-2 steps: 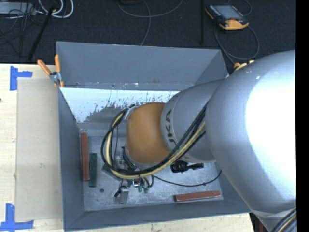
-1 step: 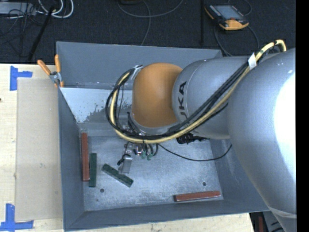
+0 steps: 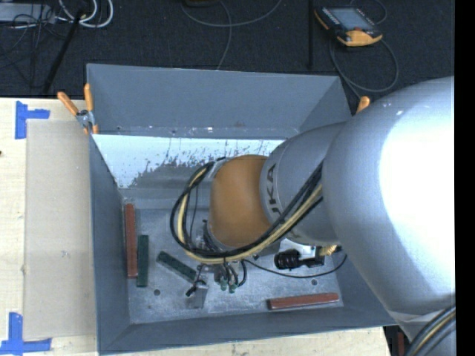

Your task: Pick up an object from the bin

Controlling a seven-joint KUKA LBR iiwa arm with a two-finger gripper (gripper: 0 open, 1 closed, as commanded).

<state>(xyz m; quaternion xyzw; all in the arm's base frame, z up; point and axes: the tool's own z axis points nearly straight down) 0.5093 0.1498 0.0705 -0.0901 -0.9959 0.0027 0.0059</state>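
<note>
My arm (image 3: 393, 199) looms largest, its grey link coming in from the right and covering that side of the bin (image 3: 215, 102). Past it my orange cover (image 3: 234, 202) hangs over the bin's middle, with cables (image 3: 180, 221) looped round its left and lower edge.

My gripper (image 3: 199, 285) sits below the cover's lower left, down near the floor, at the lower right end of the slanted green bar (image 3: 175, 265). I cannot tell whether it is released or clenched, nor whether it touches that bar. The slanted green bar lies flat on the floor, left of centre, running down toward the right.

Along the left wall lies the left red bar (image 3: 130, 239), lengthwise, with the short green bar (image 3: 142, 259) just beside its lower half. The front red bar (image 3: 303, 301) lies near the front wall, well apart from my gripper. A black cylinder (image 3: 288, 259) lies to the gripper's right, at the edge of my arm.
</note>
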